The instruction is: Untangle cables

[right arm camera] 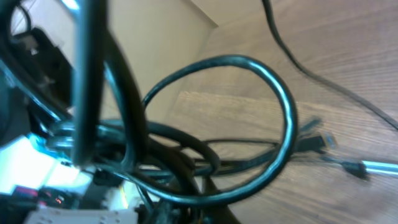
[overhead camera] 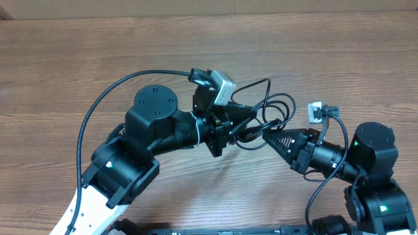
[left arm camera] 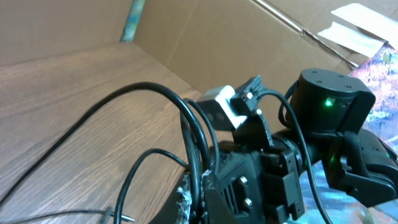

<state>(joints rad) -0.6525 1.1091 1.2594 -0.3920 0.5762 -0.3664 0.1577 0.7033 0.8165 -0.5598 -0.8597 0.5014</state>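
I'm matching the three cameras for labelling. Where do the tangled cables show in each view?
Overhead: cables, loops at centre, slightly right.
Left wrist: lower centre, arching up from the bottom edge.
Right wrist: a big loop filling the middle.
Shared landmark: the wooden table.

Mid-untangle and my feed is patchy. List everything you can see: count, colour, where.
cables: one tangled bundle, strand count unclear, black, between the two grippers
plug tip: one seen, silver, lying on the table beside the bundle
table: one, brown wood, under everything
cardboard wall: one, tan, behind the table
left gripper: one, black, shut on the cables
right gripper: one, black, shut on the cables from the opposite side
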